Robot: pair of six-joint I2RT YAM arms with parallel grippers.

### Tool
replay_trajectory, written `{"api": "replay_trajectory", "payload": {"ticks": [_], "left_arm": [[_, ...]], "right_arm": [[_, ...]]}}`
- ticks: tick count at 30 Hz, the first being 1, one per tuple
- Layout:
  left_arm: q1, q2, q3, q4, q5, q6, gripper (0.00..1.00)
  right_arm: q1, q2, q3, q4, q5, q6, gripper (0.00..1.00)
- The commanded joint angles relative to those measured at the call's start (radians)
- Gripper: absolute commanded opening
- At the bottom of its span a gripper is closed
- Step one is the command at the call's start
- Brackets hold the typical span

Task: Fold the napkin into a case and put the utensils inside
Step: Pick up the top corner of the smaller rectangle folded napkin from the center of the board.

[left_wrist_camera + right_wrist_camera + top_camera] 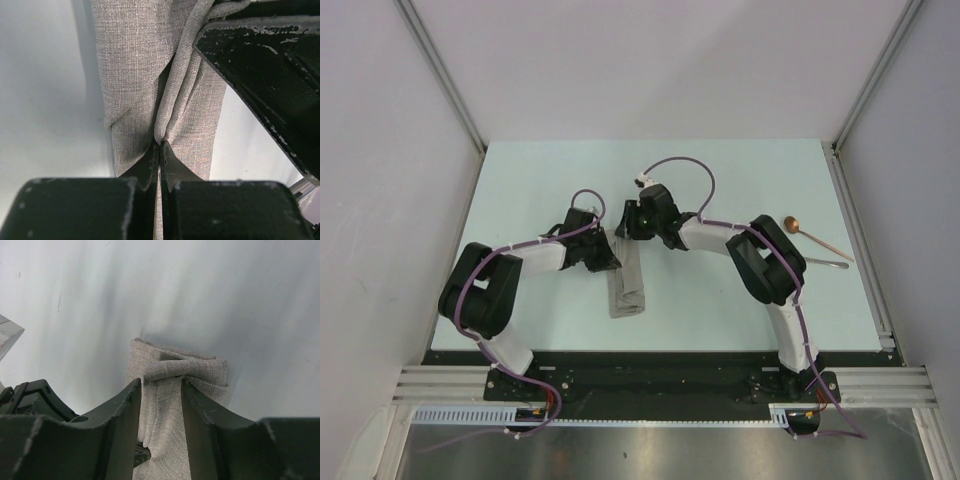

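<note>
Folding the grey-beige fabric napkin (628, 285) lengthwise
Left gripper (159, 150) is clamping a fold; right gripper (160, 382) is straddling it, jaws apart — next, probably pinching and tucking.

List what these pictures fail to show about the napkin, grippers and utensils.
- Top view: the far end of the napkin is hidden beneath the left gripper and right gripper.
- Right wrist view: it is unclear whether the right gripper pinches the napkin or merely straddles it.
- Top view: the silvery utensil is too small to identify.
- Left wrist view: the right gripper's body blocks the napkin's upper right part.
</note>
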Motion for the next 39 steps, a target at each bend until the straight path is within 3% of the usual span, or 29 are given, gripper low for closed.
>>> {"api": "replay_trajectory", "payload": {"ticks": [1,11,17,25,33,37,39], "left_arm": [[0.001,-0.014,-0.023,-0.032,-0.019,-0.003,0.0],[0.001,-0.008,-0.023,-0.027,-0.019,-0.007,0.0],[0.001,0.001,-0.022,-0.023,-0.011,-0.009,0.0],[0.001,0.004,-0.026,-0.026,-0.014,-0.007,0.0],[0.001,0.012,-0.031,-0.011,0.004,-0.018,0.0],[0.001,0.003,-0.038,-0.006,0.017,-0.027,0.01],[0.001,-0.037,-0.042,-0.012,0.015,-0.023,0.04]], "right_arm": [[0.016,0.012,0.056,-0.002,0.057,-0.038,0.42],[0.069,0.036,0.061,-0.008,0.146,-0.093,0.41],[0.123,0.051,0.053,0.015,0.325,-0.183,0.34],[0.155,0.071,0.059,0.037,0.427,-0.259,0.32],[0.154,0.085,0.048,0.075,0.433,-0.282,0.16],[0.152,0.074,0.022,0.121,0.428,-0.289,0.0],[0.148,0.042,-0.011,0.139,0.413,-0.291,0.0]]}}
